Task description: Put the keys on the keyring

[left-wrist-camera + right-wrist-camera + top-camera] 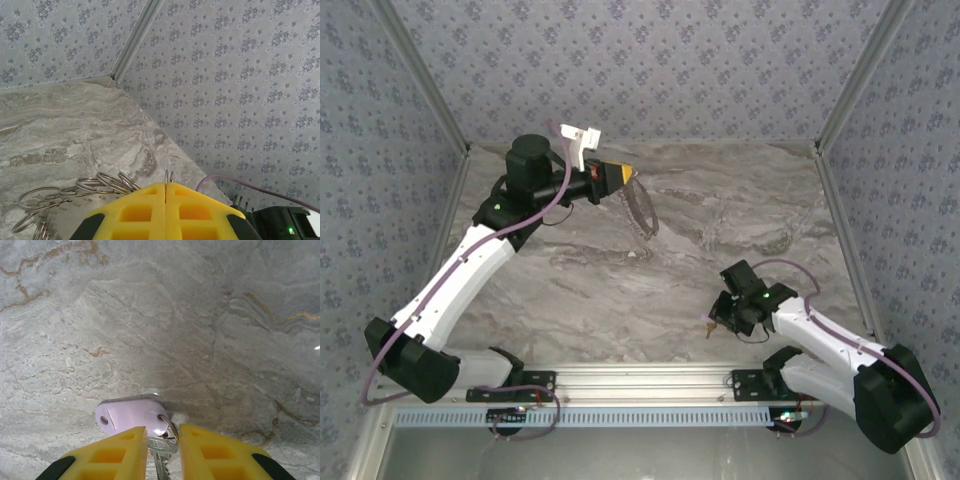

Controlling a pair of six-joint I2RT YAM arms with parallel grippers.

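The left claw is closed tight on the keyring, over the far middle part of the table, near the back wall. In the top view the keyring hangs from the yellow tips as a thin grey hoop. I cannot tell if its jagged silver rim touches the table. In the left wrist view the two yellow fingers of the left claw are pressed together with no gap, and the thin wire of the keyring stands up between them. To the left of them, small rings sit in a row on the hoop and hang above the marble.

The right claw is low over the near right part of the table, well apart from the keyring. Its opening is narrow. In the right wrist view the key lies just in front of the right claw. The lilac head is flat on the marble, with a small metal loop at its right end. The metal blade goes back into the gap between the two yellow fingers. They stand on both sides of the blade, very near to it, but I cannot tell if they press it. In the top view the key is a tiny spot at the tip of this claw.
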